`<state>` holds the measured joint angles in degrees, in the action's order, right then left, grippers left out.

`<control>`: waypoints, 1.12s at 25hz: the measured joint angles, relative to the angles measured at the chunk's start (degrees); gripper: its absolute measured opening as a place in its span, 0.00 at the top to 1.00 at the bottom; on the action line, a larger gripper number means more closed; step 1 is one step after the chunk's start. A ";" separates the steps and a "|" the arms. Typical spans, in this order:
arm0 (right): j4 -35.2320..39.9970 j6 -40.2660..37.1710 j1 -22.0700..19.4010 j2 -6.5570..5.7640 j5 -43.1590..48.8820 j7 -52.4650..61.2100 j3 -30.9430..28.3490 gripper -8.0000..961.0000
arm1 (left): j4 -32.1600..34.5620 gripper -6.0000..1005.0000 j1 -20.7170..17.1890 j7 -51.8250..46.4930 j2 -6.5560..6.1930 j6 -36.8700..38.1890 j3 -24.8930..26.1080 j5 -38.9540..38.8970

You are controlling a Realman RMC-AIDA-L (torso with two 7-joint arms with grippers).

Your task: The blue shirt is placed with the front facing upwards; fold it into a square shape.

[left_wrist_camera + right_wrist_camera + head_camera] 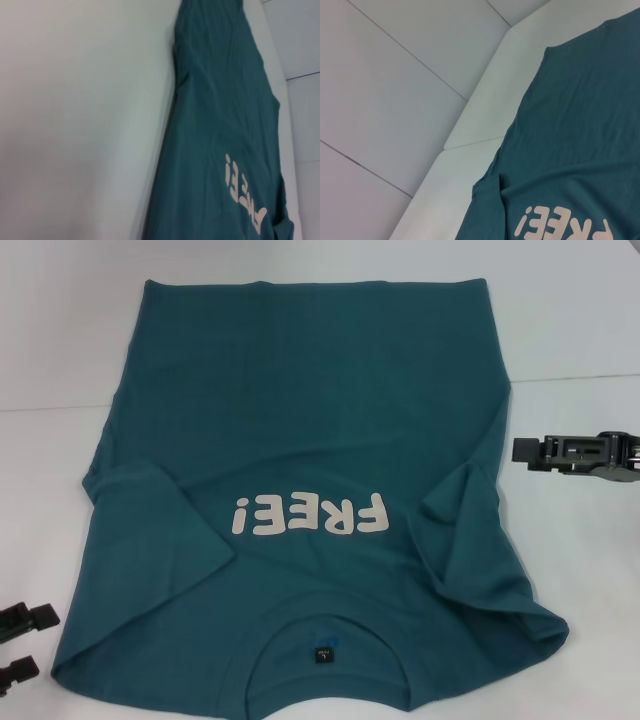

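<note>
One blue shirt (310, 470) is lying flat on the white table (60, 330), front side up, with its long axis running near to far. The round neck (325, 645) is pointing toward the near edge, and the hem (320, 285) is lying at the far end. The white print (307, 515) is sitting across the middle of the chest and is reading upside down from the head view (the letters spell "FREE!"). A small dark label (322, 651) is showing inside the neck. Both short sleeves are lying folded inward over the body: the left sleeve (150, 495) is resting diagonally on the left half, and the right sleeve (465, 500) is bunching into wrinkles on the right half.

Two grippers are showing, one on each side. The left gripper (20, 640) is sitting at the near left corner, just beside the shirt's near left edge and not touching it; its two dark fingers are standing apart with a clear gap and are holding nothing. The right gripper (570, 453) is hovering off the right side, level with the right sleeve and a little apart from the cloth; whether its jaws are parted or closed I cannot tell, and nothing is showing in its grasp. The shirt is lying between the two grippers, outside both sets of jaws.
</note>
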<state>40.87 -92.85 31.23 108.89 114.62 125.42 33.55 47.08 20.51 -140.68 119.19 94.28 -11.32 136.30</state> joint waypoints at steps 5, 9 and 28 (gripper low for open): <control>0.00 0.44 0.08 0.00 -0.16 0.00 -0.20 0.26 | -2.00 0.07 0.22 -0.22 0.06 -1.80 -0.13 0.27; 0.00 0.54 0.08 0.00 -0.30 0.00 -0.44 0.26 | -2.75 0.07 0.17 -0.21 0.08 -3.45 -0.72 0.31; -0.35 0.85 -0.04 0.00 -0.37 0.30 -0.82 0.26 | -4.30 0.07 0.34 -0.50 0.17 -5.69 -0.98 1.84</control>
<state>40.52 -92.00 31.19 108.90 114.25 125.72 32.73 42.78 20.85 -141.18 119.36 88.59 -12.31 138.14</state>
